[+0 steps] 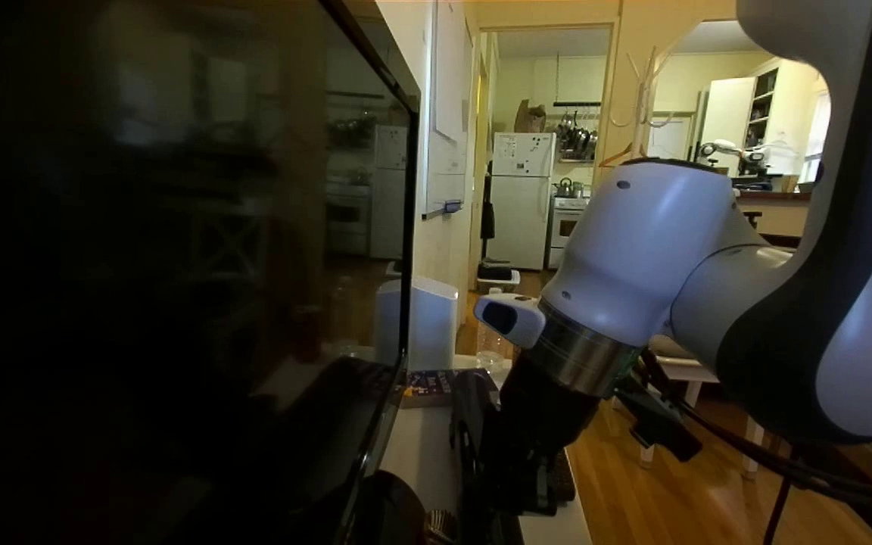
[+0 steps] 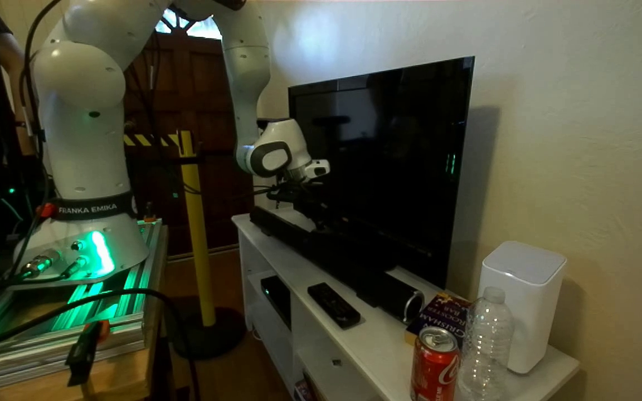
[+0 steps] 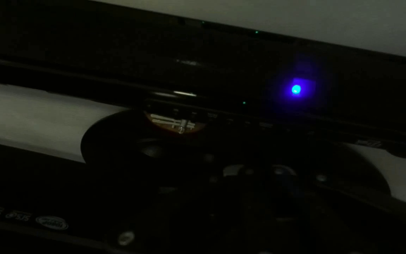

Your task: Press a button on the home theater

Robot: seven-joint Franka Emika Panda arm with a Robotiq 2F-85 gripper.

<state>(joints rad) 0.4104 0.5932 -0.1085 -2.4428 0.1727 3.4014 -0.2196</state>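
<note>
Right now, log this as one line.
home theater: in front of TV | gripper: near it, jaws unclear | contact: cannot tell | press: unconfirmed

A blue light (image 3: 296, 89) is glaring in the dark wrist view. The base (image 2: 88, 240) is glowing green, the TV (image 2: 377, 167) shadowing the wall (image 2: 577, 139).

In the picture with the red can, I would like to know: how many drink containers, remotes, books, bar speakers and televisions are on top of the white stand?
Drink containers: 2 (red can, clear bottle)
Remote: 1
Book: 1
Bar speaker: 1
Television: 1
Total: 6
</note>
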